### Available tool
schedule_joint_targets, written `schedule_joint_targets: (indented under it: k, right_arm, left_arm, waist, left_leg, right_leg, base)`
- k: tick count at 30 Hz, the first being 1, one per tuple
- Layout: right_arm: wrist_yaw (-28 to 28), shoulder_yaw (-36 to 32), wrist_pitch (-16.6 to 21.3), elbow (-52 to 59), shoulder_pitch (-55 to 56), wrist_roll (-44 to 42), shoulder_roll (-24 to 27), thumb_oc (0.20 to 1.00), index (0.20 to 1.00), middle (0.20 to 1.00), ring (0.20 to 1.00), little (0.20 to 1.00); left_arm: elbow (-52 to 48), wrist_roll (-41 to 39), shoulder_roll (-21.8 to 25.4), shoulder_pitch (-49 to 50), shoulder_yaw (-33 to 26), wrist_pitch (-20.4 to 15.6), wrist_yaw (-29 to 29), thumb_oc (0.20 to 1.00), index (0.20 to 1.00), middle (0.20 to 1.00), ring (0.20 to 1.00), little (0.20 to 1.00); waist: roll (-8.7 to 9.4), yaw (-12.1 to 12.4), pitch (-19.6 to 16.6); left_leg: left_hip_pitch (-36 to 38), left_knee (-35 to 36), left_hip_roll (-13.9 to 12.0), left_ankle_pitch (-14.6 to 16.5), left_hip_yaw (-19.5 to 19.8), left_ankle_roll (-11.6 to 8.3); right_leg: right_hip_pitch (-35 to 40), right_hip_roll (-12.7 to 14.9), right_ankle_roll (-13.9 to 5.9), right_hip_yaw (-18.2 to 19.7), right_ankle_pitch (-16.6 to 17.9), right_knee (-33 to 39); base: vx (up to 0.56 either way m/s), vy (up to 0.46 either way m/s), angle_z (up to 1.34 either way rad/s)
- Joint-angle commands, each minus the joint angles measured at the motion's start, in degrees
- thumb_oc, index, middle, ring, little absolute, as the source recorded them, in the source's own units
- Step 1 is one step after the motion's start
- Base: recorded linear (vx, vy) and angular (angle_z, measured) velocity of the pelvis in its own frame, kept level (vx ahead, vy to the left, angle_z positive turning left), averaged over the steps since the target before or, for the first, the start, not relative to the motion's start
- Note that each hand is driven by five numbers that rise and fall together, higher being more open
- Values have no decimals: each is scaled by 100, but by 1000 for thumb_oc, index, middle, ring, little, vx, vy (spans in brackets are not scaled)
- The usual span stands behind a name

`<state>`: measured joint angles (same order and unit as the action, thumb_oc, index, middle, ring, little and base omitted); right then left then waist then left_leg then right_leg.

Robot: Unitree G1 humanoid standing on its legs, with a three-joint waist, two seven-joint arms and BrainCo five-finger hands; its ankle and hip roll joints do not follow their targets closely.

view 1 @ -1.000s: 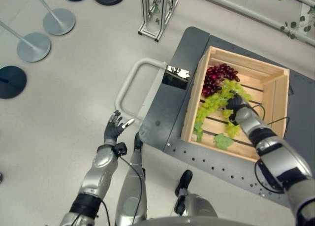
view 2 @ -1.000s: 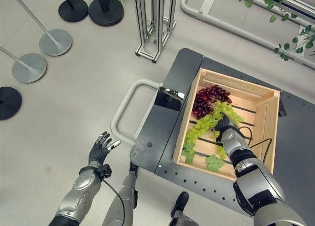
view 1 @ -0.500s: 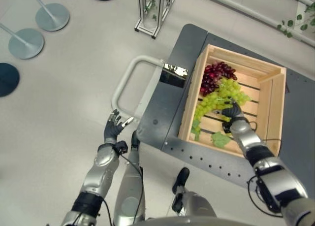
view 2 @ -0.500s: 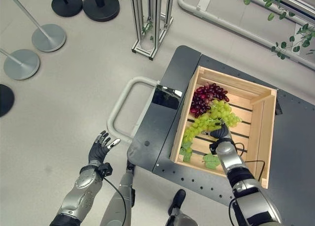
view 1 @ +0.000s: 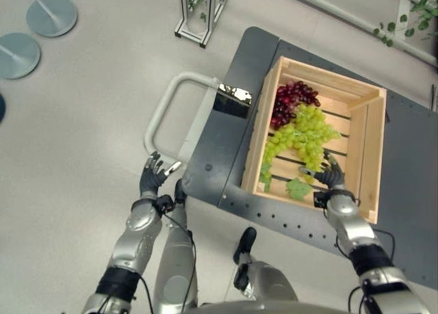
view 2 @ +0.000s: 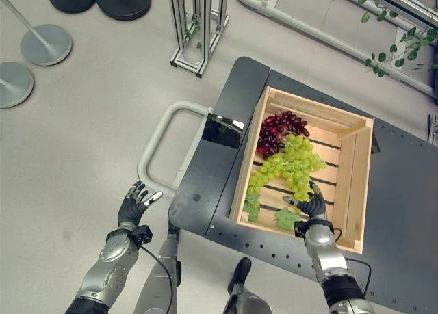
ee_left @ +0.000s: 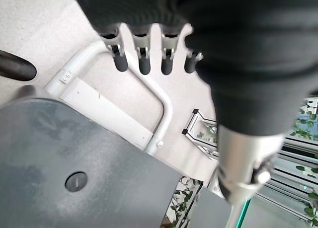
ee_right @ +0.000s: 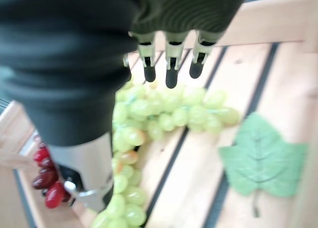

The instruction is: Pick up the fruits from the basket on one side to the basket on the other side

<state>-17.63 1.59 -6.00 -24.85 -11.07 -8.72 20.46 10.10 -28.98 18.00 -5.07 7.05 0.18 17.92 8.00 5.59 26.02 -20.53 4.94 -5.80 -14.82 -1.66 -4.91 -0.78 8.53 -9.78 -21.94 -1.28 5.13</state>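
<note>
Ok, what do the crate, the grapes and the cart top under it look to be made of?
The crate looks like pale unfinished wood: visible grain, slatted floor with dark gaps. The green grapes and red grapes look glossy, and the flat, evenly green leaf suggests plastic imitation fruit, though real can't be ruled out. The cart top looks like dark grey matte metal or coated panel, with holes along its edge.

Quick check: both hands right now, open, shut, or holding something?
Left hand: open, holding nothing, beside the cart.
Right hand: open, holding nothing, over the crate by the green grapes.
</note>
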Motion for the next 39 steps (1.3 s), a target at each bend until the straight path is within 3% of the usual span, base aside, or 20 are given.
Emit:
schedule_joint_targets:
  k: [1,12,25,35,39]
  right_arm:
    - [-194,-256,162,207,-151,-151,94,1000,1000,1000,1000,1000]
    - [-244,46,65,-749,-710,-193,107,1000,1000,1000,1000,1000]
    - [-46,964,-162,-3774,-2937,-385,372,1000,1000,1000,1000,1000]
    - [9,1140,-244,-4404,-3679,-243,796,1000,1000,1000,1000,1000]
    - [-70,870,-193,-4455,-3660,-577,934,1000,1000,1000,1000,1000]
  left_arm:
    - [-222,-8,0,-1,-368,-221,92,1000,1000,1000,1000,1000]
    - [-191,-54,-13,-34,-246,-240,129,1000,1000,1000,1000,1000]
    - [-492,-248,-14,-23,305,-303,-11,1000,1000,1000,1000,1000]
    - [-572,-279,46,-99,367,-366,-4,1000,1000,1000,1000,1000]
    - [-581,-282,52,-82,321,-377,-6,1000,1000,1000,1000,1000]
  waist:
    - [214,-8,-131]
    - [164,99,-104]
    - [-229,504,86]
    - [-367,631,237]
    - [-356,630,258]
  left_leg:
    - [594,-15,-86,776,-251,-93]
    - [574,-25,-54,777,-227,-80]
    - [420,-36,65,732,-75,-45]
    - [297,-47,114,709,9,-34]
    - [273,-56,113,711,26,-29]
  right_leg:
    - [-715,457,-213,434,694,-49]
    - [-728,473,-212,409,717,-61]
    - [-769,496,-213,294,755,-79]
    - [-852,494,-216,250,753,-100]
    - [-851,484,-216,240,727,-99]
  base:
    - [0,0,0]
    - [0,0,0]
    - [0,0,0]
    - [1,0,0]
    - [3,0,1]
